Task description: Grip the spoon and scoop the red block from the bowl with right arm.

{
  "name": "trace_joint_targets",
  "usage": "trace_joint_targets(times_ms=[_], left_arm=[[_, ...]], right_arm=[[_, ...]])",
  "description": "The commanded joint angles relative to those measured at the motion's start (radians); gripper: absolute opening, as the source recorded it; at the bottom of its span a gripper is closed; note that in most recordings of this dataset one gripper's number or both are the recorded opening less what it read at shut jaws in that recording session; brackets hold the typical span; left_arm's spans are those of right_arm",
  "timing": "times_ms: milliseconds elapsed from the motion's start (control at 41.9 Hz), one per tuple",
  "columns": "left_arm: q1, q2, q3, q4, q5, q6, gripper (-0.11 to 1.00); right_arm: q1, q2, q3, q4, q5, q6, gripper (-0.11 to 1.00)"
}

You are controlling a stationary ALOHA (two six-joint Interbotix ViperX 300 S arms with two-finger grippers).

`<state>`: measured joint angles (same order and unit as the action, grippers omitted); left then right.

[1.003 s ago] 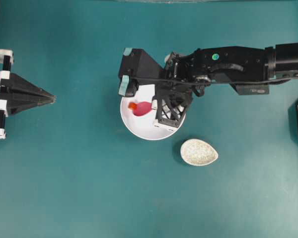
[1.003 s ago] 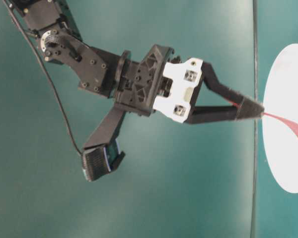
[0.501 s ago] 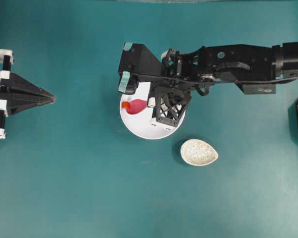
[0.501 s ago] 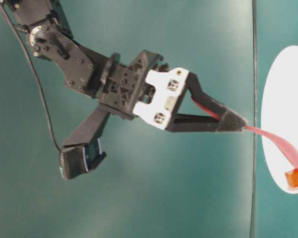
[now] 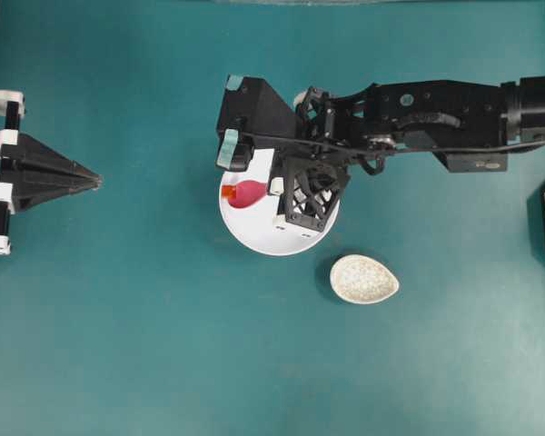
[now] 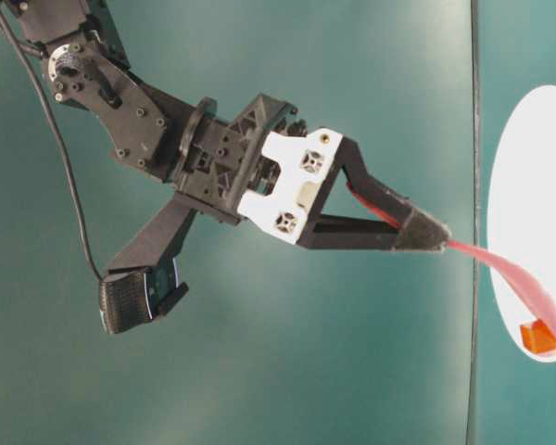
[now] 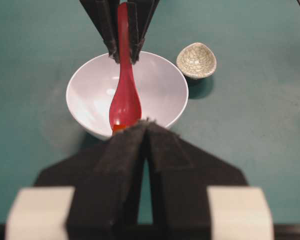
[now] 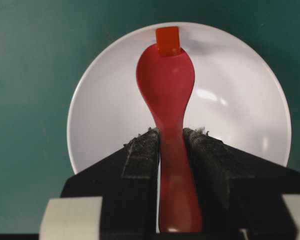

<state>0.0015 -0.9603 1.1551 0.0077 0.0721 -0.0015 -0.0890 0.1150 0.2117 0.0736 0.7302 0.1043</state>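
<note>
Surface: a flat teal tabletop (image 5: 163,345) fills every view; dark frame bars show at the overhead view's left and right edges.
Bowl: the large round plain white bowl (image 5: 254,238) sits just above centre in the overhead view, half covered by the right arm (image 5: 436,113).
Spoon: the glossy magenta-pink soup spoon (image 8: 166,85) is pinched by its handle in the right gripper (image 8: 171,137), jaws closed on it.
Spoon axis: in the overhead view its long axis runs left-right, scoop pointing left; in the right wrist view, straight up the frame.
Red block: the tiny red-orange cube (image 8: 168,41) lies in the bowl, touching the scoop's tip by the far wall.
Left gripper: the plain black left gripper (image 5: 82,179) at the overhead view's far left, jaws together, well apart from the bowl.
Small dish: a speckled beige egg-shaped dish (image 5: 364,279) lower right of the bowl.
View differences: the table-level view shows the spoon sloping down into the bowl; the overhead hides the handle.
</note>
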Motion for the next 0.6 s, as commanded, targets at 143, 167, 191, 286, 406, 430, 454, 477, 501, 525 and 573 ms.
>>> trace_joint_targets(times_ms=[143, 167, 191, 286, 406, 430, 454, 477, 501, 525, 573], left_arm=[[0.0, 0.005, -0.014, 0.002, -0.005, -0.002, 0.0], [0.002, 0.005, -0.015, 0.002, -0.006, -0.002, 0.0], [0.002, 0.005, -0.015, 0.002, -0.005, -0.002, 0.0], [0.002, 0.005, -0.014, 0.002, -0.005, -0.002, 0.0], [0.0, 0.005, -0.015, 0.002, -0.005, -0.003, 0.0], [0.0, 0.005, -0.014, 0.002, -0.005, -0.003, 0.0], [0.0, 0.003, -0.014, 0.002, -0.006, -0.003, 0.0], [0.0, 0.003, -0.014, 0.002, -0.005, -0.003, 0.0], [0.0, 0.005, -0.015, 0.002, -0.005, -0.003, 0.0], [0.0, 0.005, -0.014, 0.002, -0.005, -0.003, 0.0], [0.0, 0.005, -0.015, 0.002, -0.005, -0.003, 0.0]], right_arm=[[0.003, -0.063, 0.023, -0.003, -0.055, 0.002, 0.25], [0.003, -0.066, 0.026, -0.003, -0.057, 0.002, 0.25], [0.003, -0.069, 0.032, -0.003, -0.06, 0.002, 0.25], [0.003, -0.078, 0.049, -0.002, -0.072, 0.002, 0.25], [0.003, -0.091, 0.071, -0.002, -0.107, 0.003, 0.25], [0.003, -0.094, 0.074, -0.002, -0.117, 0.003, 0.25], [0.003, -0.094, 0.077, -0.002, -0.121, 0.003, 0.25], [0.003, -0.095, 0.08, -0.002, -0.13, 0.003, 0.25], [0.003, -0.095, 0.08, -0.002, -0.133, 0.003, 0.25], [0.003, -0.095, 0.081, -0.002, -0.135, 0.003, 0.25], [0.003, -0.095, 0.081, -0.002, -0.141, 0.003, 0.25]])
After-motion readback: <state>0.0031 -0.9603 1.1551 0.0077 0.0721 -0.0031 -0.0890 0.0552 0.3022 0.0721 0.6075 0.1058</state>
